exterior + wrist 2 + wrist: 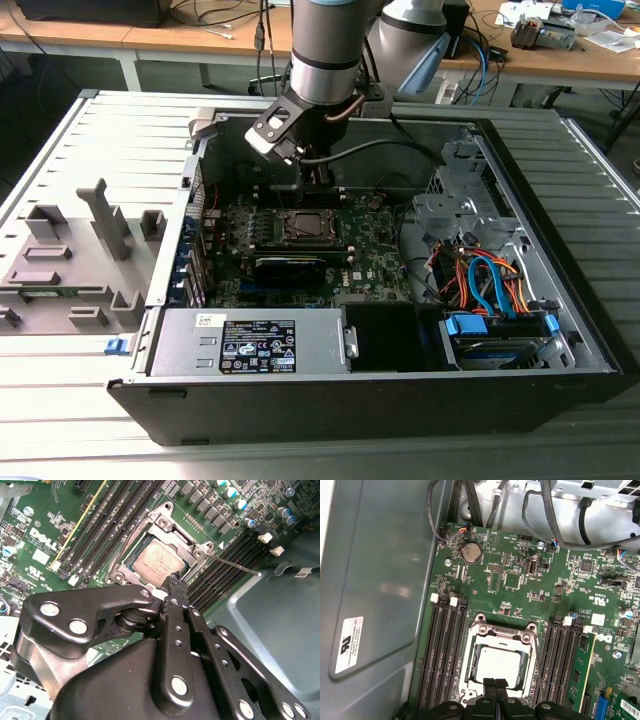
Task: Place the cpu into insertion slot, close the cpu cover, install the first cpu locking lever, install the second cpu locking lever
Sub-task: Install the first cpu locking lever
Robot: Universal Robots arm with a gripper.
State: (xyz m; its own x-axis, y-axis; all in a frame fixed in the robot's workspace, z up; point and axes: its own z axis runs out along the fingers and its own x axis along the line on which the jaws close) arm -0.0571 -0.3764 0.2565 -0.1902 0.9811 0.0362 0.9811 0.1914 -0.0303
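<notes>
The cpu (500,662) (159,562), a dull silver square, lies flat in the insertion slot (305,225) on the green motherboard. The silvery cpu cover (496,634) (167,527) lies down around it, framing the chip. My gripper (495,684) (175,580) is shut, its black fingertips pressed together at the socket's edge, just over the cover's rim beside the chip. Nothing shows between the fingers. A thin metal locking lever (239,565) runs out sideways from the socket's corner over the memory slots. In the exterior view the gripper (318,185) hangs just behind the socket.
Black memory slots (442,650) flank the socket on both sides. A black expansion card (290,268) sits just in front of it. The case's grey wall (375,580), a power supply (255,340), a drive cage and bundled cables (490,285) surround the board.
</notes>
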